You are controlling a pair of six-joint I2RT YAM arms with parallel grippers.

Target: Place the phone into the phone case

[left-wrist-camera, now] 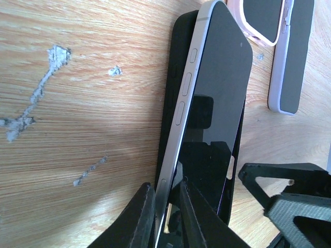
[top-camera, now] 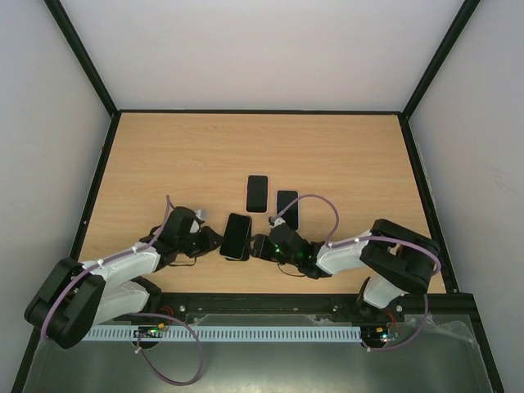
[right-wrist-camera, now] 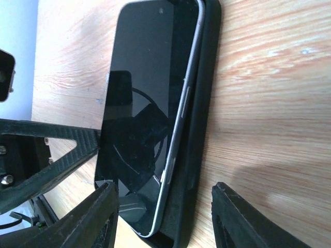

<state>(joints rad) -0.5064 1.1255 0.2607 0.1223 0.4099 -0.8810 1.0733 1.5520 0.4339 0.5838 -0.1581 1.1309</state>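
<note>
The left fingers (top-camera: 211, 245) come at the phone (top-camera: 236, 236) from its 9 o'clock side. They are closed and pinch the long edge of the phone, the one with the buttons. That edge is lifted up.

The phone is at about 6 o'clock on the desk (top-camera: 344, 155), close to the two arms. It lies with its glass side up on top of the black case (left-wrist-camera: 173, 77). It is not all the way in yet. It sits tilted, with the left fingers' side high and the other long side down by the case wall.

The right fingers (top-camera: 260, 244) are at the phone's 3 o'clock side. They are open wide, one over the phone's glass and the other outside the case. They do not hold anything, and there is a gap between one finger and the case.

Two other phones (top-camera: 257, 193) lie at about 1 and 2 o'clock from the phone, a little apart from it.

The step in hand looks like pushing the phone down into the case. Next, the raised edge likely needs to be let down and pressed until it snaps under the case rim. The case should be kept from sliding while this is done.
</note>
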